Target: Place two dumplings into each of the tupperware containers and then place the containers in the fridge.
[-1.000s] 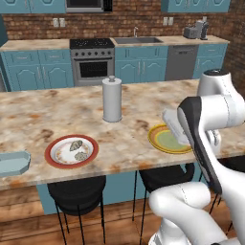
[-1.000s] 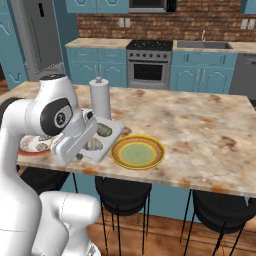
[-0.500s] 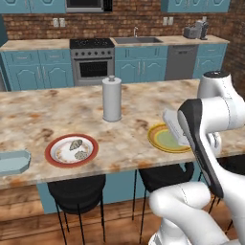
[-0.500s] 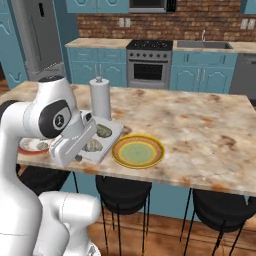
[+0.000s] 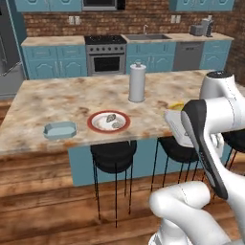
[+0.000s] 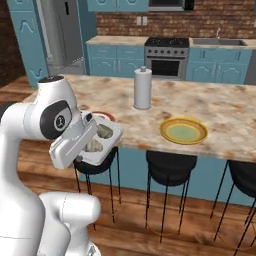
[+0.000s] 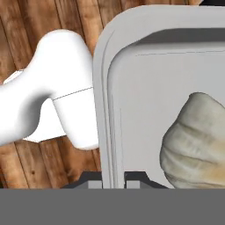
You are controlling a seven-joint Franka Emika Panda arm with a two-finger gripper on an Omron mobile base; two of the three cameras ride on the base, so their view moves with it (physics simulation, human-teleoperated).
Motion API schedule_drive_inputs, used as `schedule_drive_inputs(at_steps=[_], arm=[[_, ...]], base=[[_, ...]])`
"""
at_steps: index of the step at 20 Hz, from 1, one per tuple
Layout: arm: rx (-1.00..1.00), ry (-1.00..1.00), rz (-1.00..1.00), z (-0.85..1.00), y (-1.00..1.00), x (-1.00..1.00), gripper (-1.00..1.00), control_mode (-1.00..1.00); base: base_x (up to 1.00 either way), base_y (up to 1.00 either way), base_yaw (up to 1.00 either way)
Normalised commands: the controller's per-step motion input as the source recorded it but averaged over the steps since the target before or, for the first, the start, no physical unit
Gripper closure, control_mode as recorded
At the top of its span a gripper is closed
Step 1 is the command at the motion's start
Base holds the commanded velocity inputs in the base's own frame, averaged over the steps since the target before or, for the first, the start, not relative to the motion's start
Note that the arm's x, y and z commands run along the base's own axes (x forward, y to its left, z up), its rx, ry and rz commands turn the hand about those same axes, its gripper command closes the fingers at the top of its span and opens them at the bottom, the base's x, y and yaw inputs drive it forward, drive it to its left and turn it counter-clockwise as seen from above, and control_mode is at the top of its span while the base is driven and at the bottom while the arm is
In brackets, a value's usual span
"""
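My gripper [image 7: 115,179] is shut on the rim of the whitish square tupperware container [image 7: 145,101], which hangs level over the wooden floor just off the counter's front edge. One dumpling [image 7: 195,140] lies in it close to the fingers. In the right base view the container [image 6: 116,131] carries two dumplings [image 6: 104,131] beside my arm. The pale blue container [image 5: 60,129] sits empty near the counter's left front corner. Two more dumplings [image 5: 111,117] rest on a red-rimmed plate [image 5: 95,125]. The grey fridge [image 6: 62,32] stands at the far left of the room.
A paper towel roll [image 5: 137,82] stands mid-counter and a yellow plate [image 6: 183,131] lies near the front edge. Black stools [image 5: 113,153] are tucked under the island [image 5: 48,100]. Open wooden floor lies in front of the island.
The whole picture has shifted: the base has backed away from the island and moved sideways to the left. The whitish container has stayed in my grip and now hangs off the counter over the floor.
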Motion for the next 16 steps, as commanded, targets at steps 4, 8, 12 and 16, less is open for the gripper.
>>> schedule_drive_inputs(at_steps=[4,8,12,16], arm=[[0.0,0.0,0.0,0.0,0.0,0.0,1.0,1.0],[0.0,0.0,0.0,0.0,0.0,0.0,1.0,1.0],[0.0,0.0,0.0,0.0,0.0,0.0,1.0,1.0],[0.0,0.0,0.0,0.0,0.0,0.0,1.0,1.0]], base=[[-0.01,1.0,0.0],[0.0,1.0,0.0],[0.1,1.0,0.01],[0.29,1.0,0.01]])
